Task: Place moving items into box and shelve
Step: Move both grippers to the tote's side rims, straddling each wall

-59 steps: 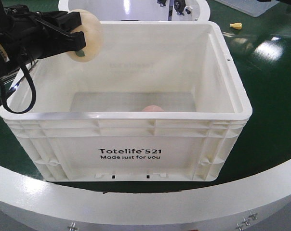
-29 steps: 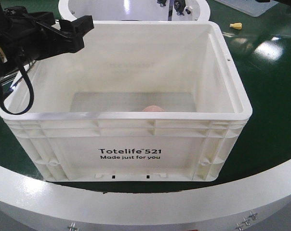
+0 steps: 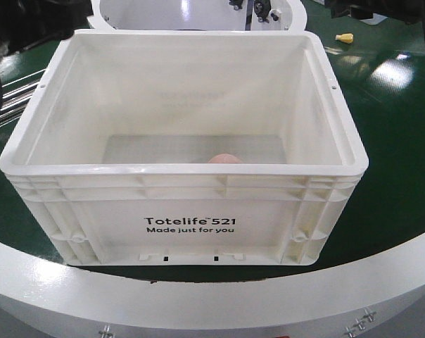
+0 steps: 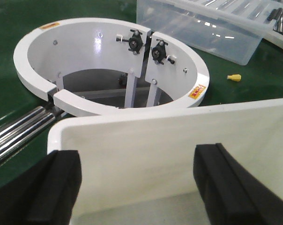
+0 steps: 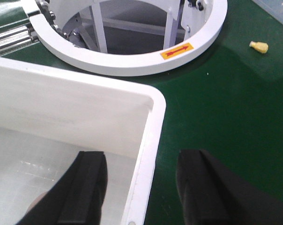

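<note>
- Dropping out of sight within the last sec: the cream-yellow ball, which the left arm was pinching over the back-left corner of the crate [image 3: 184, 169]. Half a sec ago the fingers were already bare. The ball doesn't show now; prob. on the crate floor behind the front wall, but that can't be confirmed.
- Pinkish ball [image 3: 223, 158] hasn't shifted: it sits inside the crate approx. mid-width, close to the front wall, w/ only its top showing over the rim.
- Left gripper [image 4: 137, 161] has pulled partly out of the front view. Its wrist cam shows the fingers spread wide, nothing between them, facing a white crate wall.
- Right gripper [image 5: 141, 159] is also wide open and empty. In its wrist view the crate's right rim runs between the fingers, one over the inside and one over the green table [image 5: 226, 93]; height above the rim can't be told.
- Meaning: loading looks done, judging by the bare grippers, so shelving is the part left. That prob. needs both arms on the rim.
- Around: white ring fixture [image 4: 108, 101] just behind the crate, small yellow piece [image 3: 345, 37] lying on the table apart from it, clear bin [image 4: 212, 28] further back.
</note>
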`<state>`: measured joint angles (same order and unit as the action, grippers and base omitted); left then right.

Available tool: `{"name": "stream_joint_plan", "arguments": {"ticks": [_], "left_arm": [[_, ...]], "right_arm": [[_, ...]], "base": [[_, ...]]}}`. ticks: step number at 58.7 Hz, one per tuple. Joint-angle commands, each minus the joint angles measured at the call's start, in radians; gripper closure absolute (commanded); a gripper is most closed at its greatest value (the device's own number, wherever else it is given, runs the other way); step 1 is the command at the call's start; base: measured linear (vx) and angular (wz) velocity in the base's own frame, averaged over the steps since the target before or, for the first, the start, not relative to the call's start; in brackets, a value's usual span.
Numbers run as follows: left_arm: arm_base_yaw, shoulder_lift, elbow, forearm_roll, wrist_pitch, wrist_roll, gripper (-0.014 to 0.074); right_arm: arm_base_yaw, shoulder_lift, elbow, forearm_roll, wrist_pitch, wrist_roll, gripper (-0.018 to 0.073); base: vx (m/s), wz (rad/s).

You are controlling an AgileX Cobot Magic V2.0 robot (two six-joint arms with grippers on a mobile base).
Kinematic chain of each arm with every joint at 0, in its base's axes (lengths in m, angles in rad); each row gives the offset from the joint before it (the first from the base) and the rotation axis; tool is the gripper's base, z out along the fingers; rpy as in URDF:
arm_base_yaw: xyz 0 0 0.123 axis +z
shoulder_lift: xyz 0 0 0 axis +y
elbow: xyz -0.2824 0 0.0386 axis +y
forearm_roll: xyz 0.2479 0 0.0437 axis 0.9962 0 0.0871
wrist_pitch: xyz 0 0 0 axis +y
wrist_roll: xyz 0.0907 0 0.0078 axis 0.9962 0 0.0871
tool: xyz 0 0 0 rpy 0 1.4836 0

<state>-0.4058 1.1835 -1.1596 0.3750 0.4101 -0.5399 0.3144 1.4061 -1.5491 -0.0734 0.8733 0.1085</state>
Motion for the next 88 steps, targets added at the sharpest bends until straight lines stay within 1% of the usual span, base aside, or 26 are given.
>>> {"name": "stream_joint_plan", "arguments": {"ticks": [1,8,15,20,26,34,40,49,56,58,61,66,68,70,72,76,79,84,88], "left_arm": [[-0.006,-0.025,-0.041,0.017,-0.056,-0.002,0.0004],[-0.006,-0.025,-0.041,0.017,-0.020,-0.002,0.0004],[-0.006,-0.026,-0.041,0.017,0.001,-0.002,0.0004],[-0.005,-0.026,-0.042,0.017,0.009,-0.002,0.0004],[0.006,-0.024,-0.052,0.016,0.029,-0.009,0.0003],[0.008,-0.022,-0.080,0.017,0.104,-0.009,0.0003],[0.028,-0.022,-0.092,0.024,0.121,-0.009,0.0003],[0.069,-0.021,-0.094,0.024,0.163,-0.009,0.0003],[0.072,0.005,-0.149,0.021,0.264,0.001,0.0003],[0.072,0.019,-0.173,0.017,0.292,0.012,0.0003],[0.072,0.049,-0.220,-0.008,0.336,0.050,0.0003],[0.072,0.105,-0.304,-0.097,0.459,0.166,0.0004],[0.072,0.135,-0.332,-0.122,0.496,0.203,0.0004],[0.072,0.158,-0.356,-0.128,0.546,0.245,0.0004],[0.072,0.177,-0.375,-0.128,0.582,0.259,0.0004],[0.072,0.203,-0.401,-0.123,0.629,0.258,0.0004],[0.072,0.209,-0.407,-0.114,0.636,0.250,0.0004],[0.072,0.208,-0.407,-0.109,0.621,0.221,0.0004],[0.072,0.206,-0.407,-0.107,0.613,0.199,0.0004]], "right_arm": [[-0.005,-0.038,-0.030,-0.006,-0.074,-0.012,0.0144],[-0.005,-0.038,-0.030,-0.004,-0.059,-0.012,0.0155],[-0.005,-0.038,-0.030,0.001,-0.052,-0.009,0.0141],[-0.005,-0.038,-0.030,0.005,-0.052,-0.004,0.0107],[-0.005,-0.038,-0.030,0.005,-0.059,0.044,0.0054],[-0.005,-0.033,-0.030,0.012,-0.061,0.090,0.0002],[-0.005,-0.013,-0.030,0.011,-0.038,0.124,0.0001],[-0.005,0.028,-0.030,0.011,0.050,0.122,0.0001],[-0.005,0.037,-0.031,-0.001,0.095,0.110,0.0003],[-0.005,0.037,-0.033,0.000,0.097,0.110,0.0006],[-0.005,0.040,-0.048,0.000,0.111,0.111,0.0010],[-0.005,0.052,-0.092,0.000,0.165,0.111,0.0016],[-0.005,0.060,-0.118,-0.002,0.200,0.111,0.0018],[-0.005,0.069,-0.146,-0.003,0.239,0.111,0.0021],[-0.005,0.079,-0.175,-0.003,0.281,0.111,0.0025],[-0.005,0.100,-0.233,-0.002,0.362,0.111,0.0031],[-0.005,0.120,-0.274,0.000,0.415,0.110,0.0033],[-0.005,0.130,-0.298,0.012,0.416,0.111,0.0034],[-0.005,0.133,-0.300,0.043,0.416,0.111,0.0034]], "base": [[0.00,0.00],[0.00,0.00],[0.00,0.00],[0.00,0.00],[0.00,0.00],[0.00,0.00],[0.00,0.00],[0.00,0.00],[0.00,0.00],[0.00,0.00],[0.00,0.00],[0.00,0.00],[0.00,0.00],[0.00,0.00],[0.00,0.00],[0.00,0.00],[0.00,0.00],[0.00,0.00],[0.00,0.00]]}}
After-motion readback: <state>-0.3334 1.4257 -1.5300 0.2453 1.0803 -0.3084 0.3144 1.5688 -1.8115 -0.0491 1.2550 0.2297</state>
